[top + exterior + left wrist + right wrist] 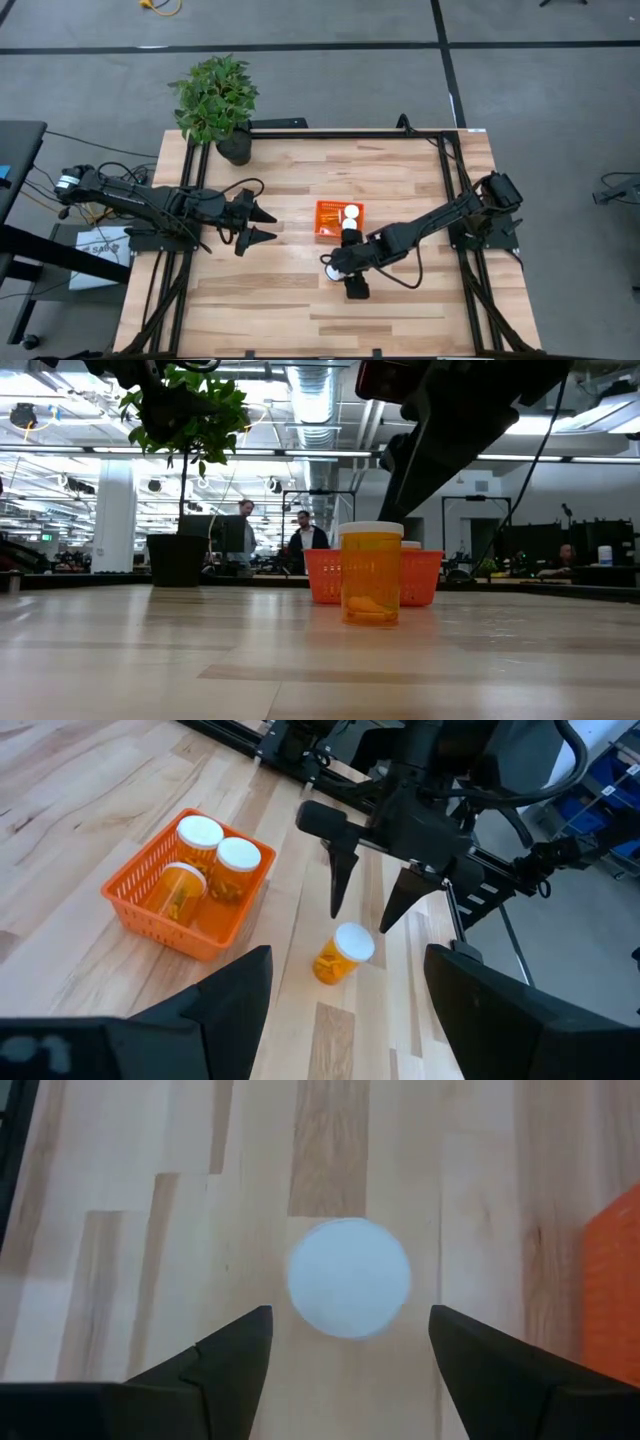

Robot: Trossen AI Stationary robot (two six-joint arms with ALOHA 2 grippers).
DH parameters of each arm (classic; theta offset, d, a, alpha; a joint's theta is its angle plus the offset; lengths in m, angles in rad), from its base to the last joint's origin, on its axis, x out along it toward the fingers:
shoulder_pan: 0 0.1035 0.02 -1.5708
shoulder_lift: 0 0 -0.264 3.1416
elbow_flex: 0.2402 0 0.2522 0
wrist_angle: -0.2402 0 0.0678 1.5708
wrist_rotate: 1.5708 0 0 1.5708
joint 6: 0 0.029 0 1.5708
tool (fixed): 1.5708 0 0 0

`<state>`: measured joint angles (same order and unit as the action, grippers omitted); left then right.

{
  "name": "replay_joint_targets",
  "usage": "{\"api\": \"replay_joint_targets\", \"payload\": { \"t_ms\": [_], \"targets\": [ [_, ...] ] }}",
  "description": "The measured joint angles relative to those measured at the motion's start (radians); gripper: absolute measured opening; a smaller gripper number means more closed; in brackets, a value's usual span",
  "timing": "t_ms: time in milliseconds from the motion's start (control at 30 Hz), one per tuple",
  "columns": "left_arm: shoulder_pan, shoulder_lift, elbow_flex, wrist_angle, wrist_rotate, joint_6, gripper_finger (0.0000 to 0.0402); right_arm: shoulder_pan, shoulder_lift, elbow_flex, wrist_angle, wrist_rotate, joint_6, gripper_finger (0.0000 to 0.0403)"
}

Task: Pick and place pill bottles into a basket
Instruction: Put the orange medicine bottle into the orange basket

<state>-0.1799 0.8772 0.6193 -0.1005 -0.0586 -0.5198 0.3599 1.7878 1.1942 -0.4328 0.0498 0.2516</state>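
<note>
Three pill bottles [205, 860] already sit in the orange basket [150, 915] near the table's centre, and the last pill bottle [343, 952] stands upright on the wooden table [400, 310] just off the basket's 6 o'clock side. The right gripper [370, 910] hangs straight above its white cap, fingers spread and empty, while the left gripper [268, 225] waits open at the basket's 9 o'clock. To grasp well, I'd lower straight down with the cap centred — the bottle looks light and tippy — and close on the body below the cap, not the rim.
</note>
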Motion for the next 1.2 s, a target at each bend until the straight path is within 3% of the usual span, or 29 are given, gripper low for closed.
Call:
{"api": "replay_joint_targets", "payload": {
  "t_ms": [867, 1200],
  "targets": [
    [0.000, 0.000, 0.000, 0.000, 0.000, 0.000, 0.0251, -0.036, 0.000, 0.000, 0.014, -0.046, -0.033, 0.0266],
    [0.000, 0.000, 0.000, 0.000, 0.000, -0.001, 0.0251, -0.029, 0.000, 0.000, 0.138, -0.051, -0.075, 0.0266]
  ]
}}
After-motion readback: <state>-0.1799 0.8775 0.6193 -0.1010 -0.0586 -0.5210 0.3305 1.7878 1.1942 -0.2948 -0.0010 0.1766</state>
